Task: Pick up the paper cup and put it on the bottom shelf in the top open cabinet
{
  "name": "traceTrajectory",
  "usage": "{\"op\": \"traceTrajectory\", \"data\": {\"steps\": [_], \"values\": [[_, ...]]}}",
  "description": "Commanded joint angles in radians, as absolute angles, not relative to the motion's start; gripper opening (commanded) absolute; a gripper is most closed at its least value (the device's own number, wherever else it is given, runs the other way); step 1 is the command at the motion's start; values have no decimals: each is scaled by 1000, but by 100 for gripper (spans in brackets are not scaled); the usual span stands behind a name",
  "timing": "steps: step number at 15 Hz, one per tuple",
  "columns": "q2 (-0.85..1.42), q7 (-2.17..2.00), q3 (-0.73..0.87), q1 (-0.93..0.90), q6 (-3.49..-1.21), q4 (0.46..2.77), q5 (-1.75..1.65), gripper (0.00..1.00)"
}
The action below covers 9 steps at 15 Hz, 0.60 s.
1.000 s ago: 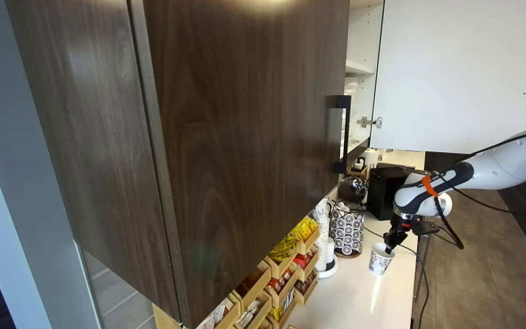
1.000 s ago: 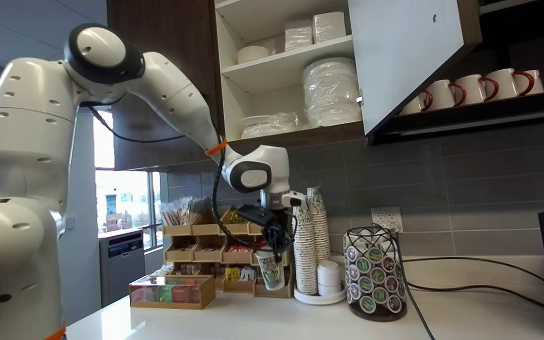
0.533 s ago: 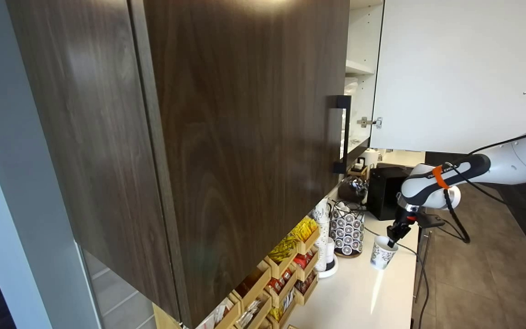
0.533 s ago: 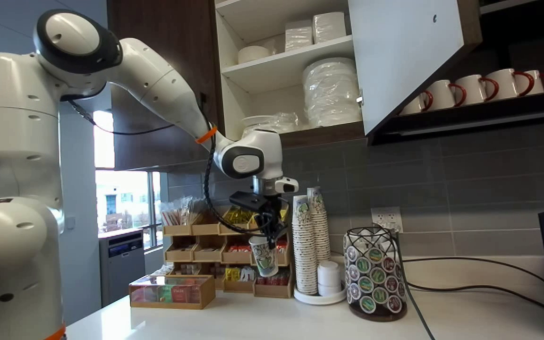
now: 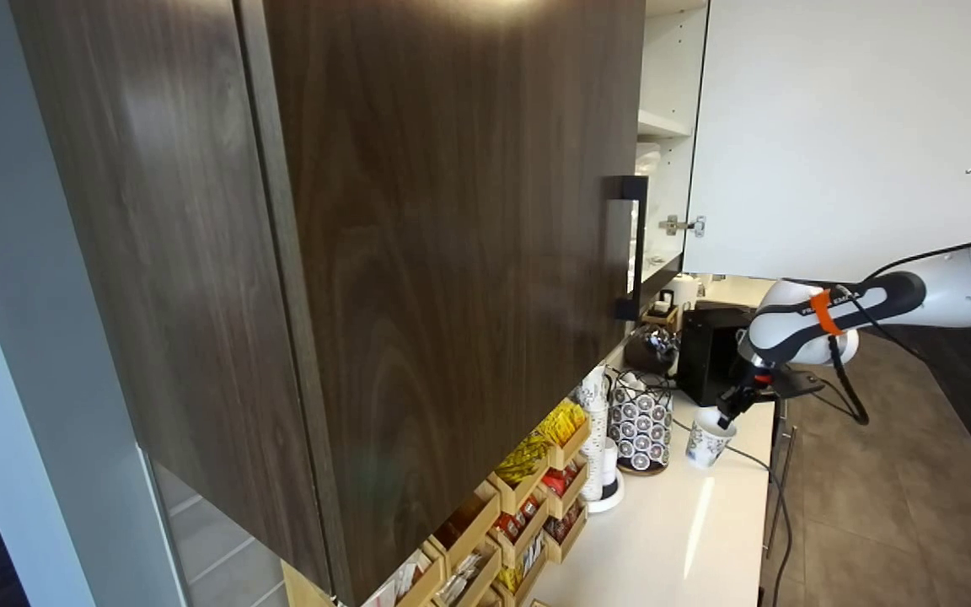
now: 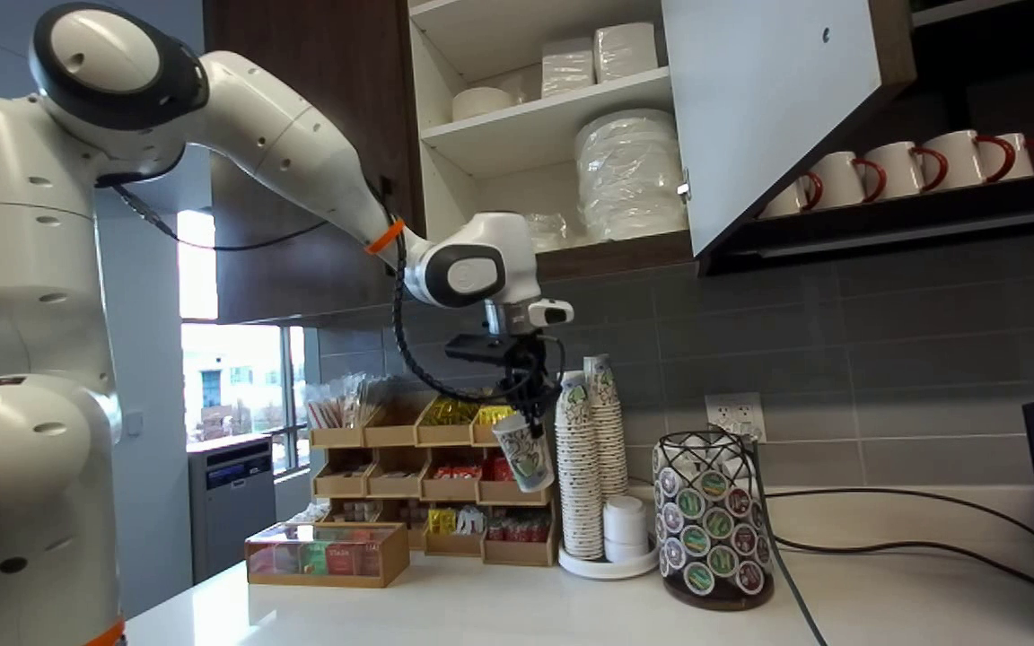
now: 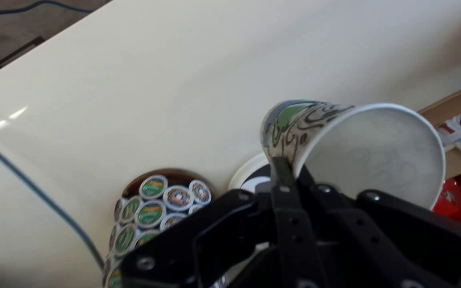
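In the wrist view we saw the gripper [image 7: 293,171] pinching the paper cup [image 7: 358,148] by its wall at the rim: one finger [image 7: 282,176] lay against the printed outside, and its partner reached into the mouth. We found the cup tilted, and in an exterior view its base hung clear of the tabletop [image 6: 445,619]. The white arm [image 6: 288,135] above the gripper carried an orange band [image 6: 384,236] near its wrist. There the cup showed against a wooden organizer [image 6: 451,489] holding packets [image 6: 442,520], while in an exterior view it hung apart from the tall stacked cups [image 5: 593,459], which stood in a white tray [image 6: 609,569]. Beside that tray we noted a rack [image 6: 722,601] covered with round pods [image 6: 717,523], and just in front of the organizer a clear-topped box [image 6: 394,558]. Higher up, apart from the paper cup, the top open cabinet [image 6: 450,193] had its whitish door [image 6: 768,108] swung wide. We saw plastic-wrapped dishes [image 6: 629,175] resting on its bottom shelf [image 5: 662,263], which an exterior view gave us only as a thin pale strip. Past the door we made out white mugs [image 6: 897,172] with red handles on a dark ledge [image 6: 916,208].
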<state>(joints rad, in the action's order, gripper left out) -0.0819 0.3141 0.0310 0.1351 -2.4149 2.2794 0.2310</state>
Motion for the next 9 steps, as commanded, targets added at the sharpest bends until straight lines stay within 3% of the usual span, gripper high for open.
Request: {"op": "traceTrajectory", "data": {"steps": [1,9], "values": [[-212,227,56,121,-2332,2226,90,1],[-287,250,54,75,-2146,1934,26,2]]}}
